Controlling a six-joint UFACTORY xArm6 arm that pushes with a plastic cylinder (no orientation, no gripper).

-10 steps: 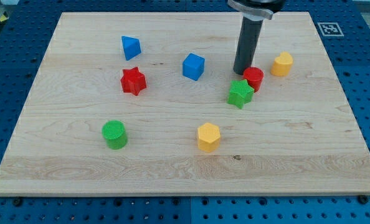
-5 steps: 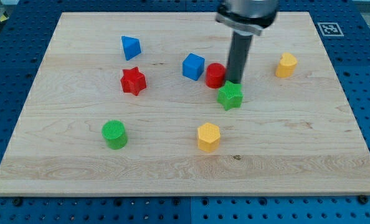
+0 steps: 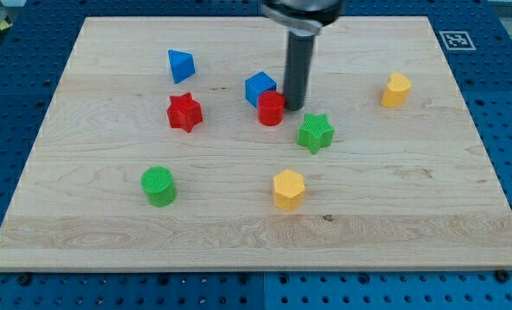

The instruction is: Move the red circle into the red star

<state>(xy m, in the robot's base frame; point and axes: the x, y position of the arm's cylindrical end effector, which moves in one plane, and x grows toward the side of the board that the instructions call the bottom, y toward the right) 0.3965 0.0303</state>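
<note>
Red circle point(image 3: 271, 109) sits near the counter's point(image 3: 109, 215) middle, well right of the red star point(image 3: 184, 113) and hiding the lower corner of the blue cube point(image 3: 259, 87) it touches. Left to right lie a green cylinder point(image 3: 159, 186), blue wedge-like block point(image 3: 180, 65), yellow hexagon point(image 3: 288, 189), green star point(image 3: 315, 133) and yellow block point(image 3: 396, 89) of unclear shape. My tip point(image 3: 294, 108) presses the circle's right side; this tool holds nothing, its upper part cut off.

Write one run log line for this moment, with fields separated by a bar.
phase: pushing | my tip: touching red circle on the view's right side | red star: apart, further left | blue cube: against circle
</note>
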